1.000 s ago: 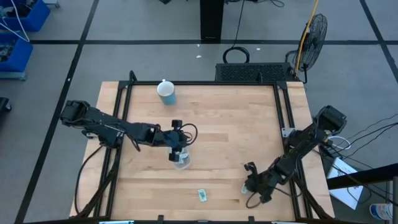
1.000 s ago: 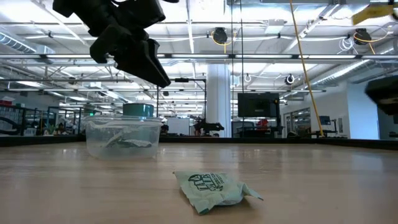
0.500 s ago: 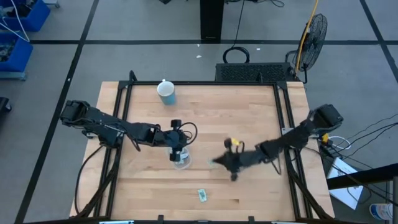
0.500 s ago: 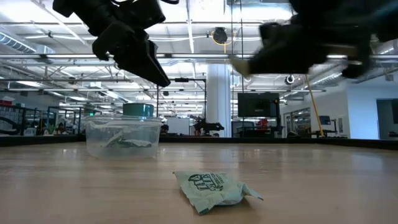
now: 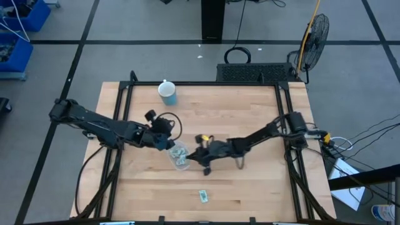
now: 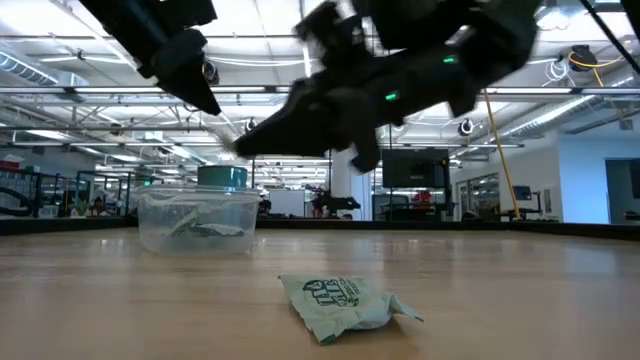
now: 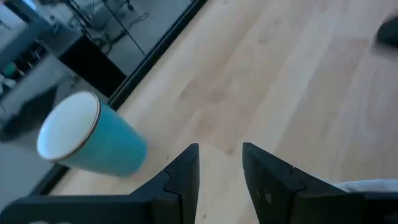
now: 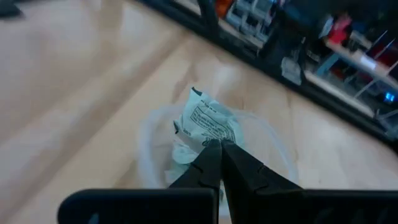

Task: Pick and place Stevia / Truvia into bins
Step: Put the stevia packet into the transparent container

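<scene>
The clear bin (image 5: pixel 180 156) stands mid-table with sachets inside and also shows in the low view (image 6: pixel 195 220). My right gripper (image 8: pixel 221 148) hovers over the bin (image 8: pixel 273 146), shut on a pale green and white sachet (image 8: pixel 208 124). My left gripper (image 7: pixel 219 163) is open just left of the bin (image 5: pixel 164 140), holding nothing and facing the blue cup (image 7: pixel 93 140). Another sachet (image 5: pixel 204 196) lies flat on the table near the near edge, crumpled in the low view (image 6: pixel 345 303). My right gripper pinches the sachet between its two fingertips at one edge (image 8: pixel 210 140). The sachet sticks out beyond the fingertips, lifted clear above the open bin. The arm reaches in from the table's right side.
The light blue cup with white inside (image 5: pixel 167 92) stands near the far edge. Black frame rails run along the table's left and right sides (image 5: pixel 289 119). Bare wood lies between the bin and the near edge, apart from the loose sachet.
My right arm has swung quickly from the table's near right corner toward the left and now stands over the bin with a sachet in its fingers. My left gripper has drawn back from above the bin toward the table's left and far side, turning to face the cup.
</scene>
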Tool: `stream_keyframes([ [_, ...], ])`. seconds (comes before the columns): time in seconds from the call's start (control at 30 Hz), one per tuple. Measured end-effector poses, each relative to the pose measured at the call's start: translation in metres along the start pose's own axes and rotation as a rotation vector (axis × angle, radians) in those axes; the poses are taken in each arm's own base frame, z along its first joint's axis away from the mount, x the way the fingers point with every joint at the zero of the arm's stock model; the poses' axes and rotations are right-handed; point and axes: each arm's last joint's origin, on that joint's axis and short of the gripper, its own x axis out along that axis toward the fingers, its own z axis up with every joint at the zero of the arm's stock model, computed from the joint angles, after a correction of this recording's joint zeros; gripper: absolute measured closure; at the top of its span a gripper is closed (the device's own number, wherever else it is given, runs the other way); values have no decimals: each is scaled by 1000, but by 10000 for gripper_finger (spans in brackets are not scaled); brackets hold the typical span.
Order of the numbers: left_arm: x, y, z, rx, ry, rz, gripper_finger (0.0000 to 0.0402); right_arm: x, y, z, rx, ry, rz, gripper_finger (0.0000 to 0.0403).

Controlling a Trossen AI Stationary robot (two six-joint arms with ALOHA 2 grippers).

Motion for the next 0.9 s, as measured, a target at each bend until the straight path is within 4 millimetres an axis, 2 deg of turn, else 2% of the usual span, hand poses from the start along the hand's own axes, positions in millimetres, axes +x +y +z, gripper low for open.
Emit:
stream_keyframes([
  [0.1,-6,6,-3,-33,36,-18,273,21,-7,4,3,76,14,402],
  [0.2,-9,8,-5,-57,66,-47,273,28,-10,9,-1,143,36,402],
  [0.43,-9,7,-8,-73,101,-73,273,28,-8,6,-19,203,70,386],
  [0.6,-9,7,-8,-93,109,-81,273,26,-5,1,-35,255,95,355],
  [0.9,-9,6,-8,-101,114,-90,273,26,-1,15,-48,155,67,288],
])
